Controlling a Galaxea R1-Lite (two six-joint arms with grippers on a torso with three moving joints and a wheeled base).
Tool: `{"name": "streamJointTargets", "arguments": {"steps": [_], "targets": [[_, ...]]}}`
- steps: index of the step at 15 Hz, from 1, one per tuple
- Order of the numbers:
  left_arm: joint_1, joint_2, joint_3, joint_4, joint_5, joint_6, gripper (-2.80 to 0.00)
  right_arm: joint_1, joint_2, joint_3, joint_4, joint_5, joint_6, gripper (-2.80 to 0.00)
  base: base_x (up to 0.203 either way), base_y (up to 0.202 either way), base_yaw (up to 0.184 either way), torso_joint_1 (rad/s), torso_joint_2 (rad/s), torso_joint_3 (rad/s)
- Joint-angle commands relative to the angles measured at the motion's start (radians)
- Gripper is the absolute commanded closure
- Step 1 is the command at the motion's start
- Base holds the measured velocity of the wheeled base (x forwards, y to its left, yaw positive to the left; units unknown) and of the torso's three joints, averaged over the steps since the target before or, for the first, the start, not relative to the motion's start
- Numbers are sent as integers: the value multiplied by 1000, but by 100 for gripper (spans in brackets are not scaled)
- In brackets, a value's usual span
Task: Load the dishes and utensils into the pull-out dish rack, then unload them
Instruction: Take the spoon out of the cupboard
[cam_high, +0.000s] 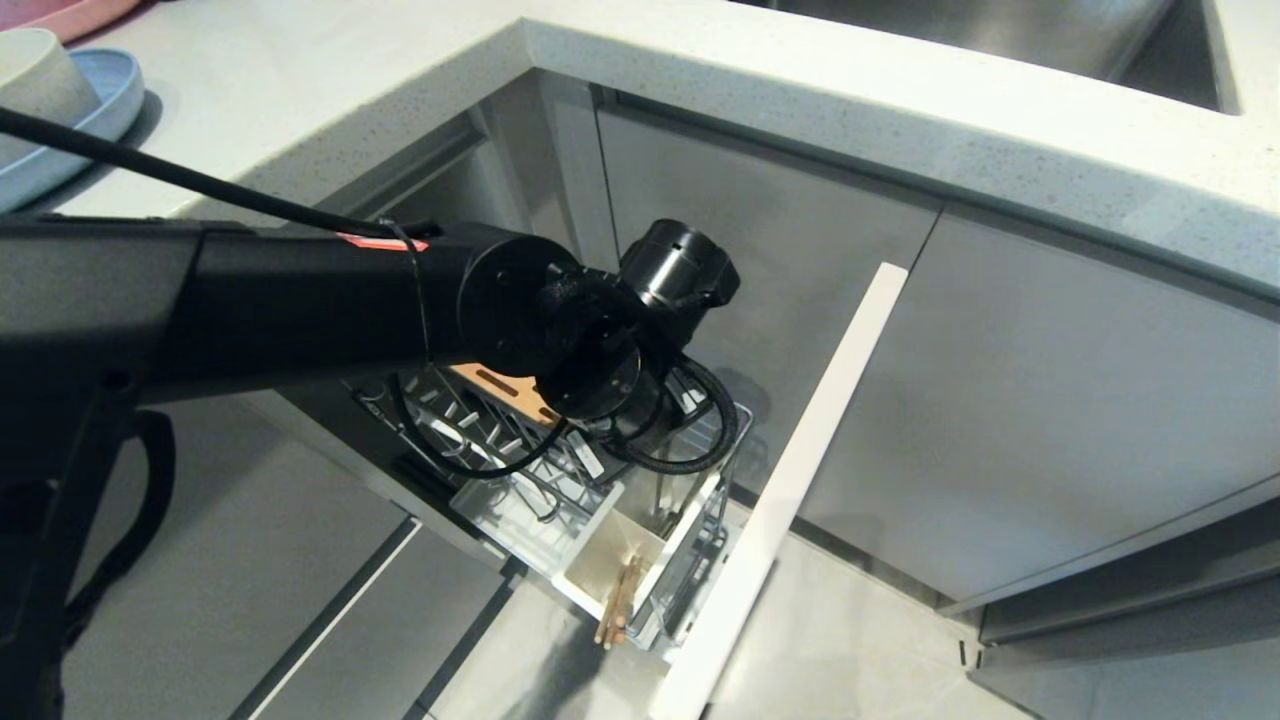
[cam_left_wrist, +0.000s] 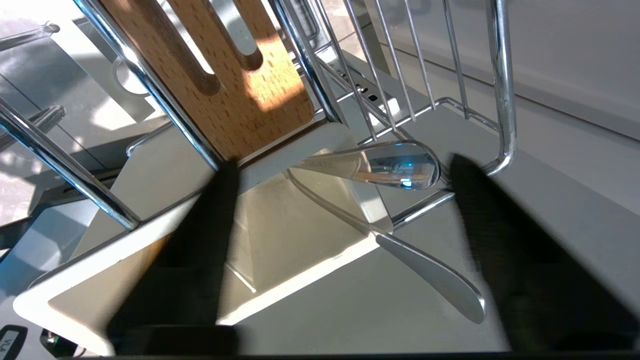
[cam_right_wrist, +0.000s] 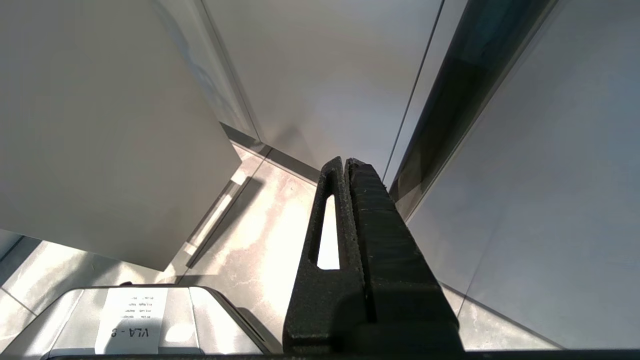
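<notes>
The pull-out dish rack (cam_high: 520, 470) stands drawn out below the counter, partly behind my left arm. Its white caddy (cam_left_wrist: 280, 220) holds two silver spoons, handle ends up: one (cam_left_wrist: 400, 167) close to the chrome wire, the other (cam_left_wrist: 435, 280) leaning outward. My left gripper (cam_left_wrist: 342, 165) is open right over the caddy, with both handles between its fingers, touching neither. The wooden chopsticks (cam_high: 620, 600) stand in the caddy's front compartment. The off-white bowl (cam_high: 35, 85) sits on the pale-blue plate (cam_high: 110, 90) on the counter at far left. My right gripper (cam_right_wrist: 345, 162) is shut and parked low.
The rack's door front (cam_high: 800, 480) juts out to the right of the caddy. The slotted wooden strip (cam_left_wrist: 225, 75) and chrome wires (cam_left_wrist: 502, 100) crowd round the left gripper. A pink plate (cam_high: 70, 15) lies behind the bowl. A sink (cam_high: 1000, 30) sits at back right.
</notes>
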Motion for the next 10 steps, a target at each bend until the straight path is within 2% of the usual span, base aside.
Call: {"name": "streamJointTargets", "arguments": {"steps": [1, 10], "targets": [[-1, 0, 1, 4, 3, -6, 0, 0, -4, 2, 0, 0, 0, 0, 0, 0, 0, 0, 0, 0], [-7, 0, 3, 4, 4, -6, 0, 0, -4, 2, 0, 0, 0, 0, 0, 0, 0, 0, 0, 0]]}}
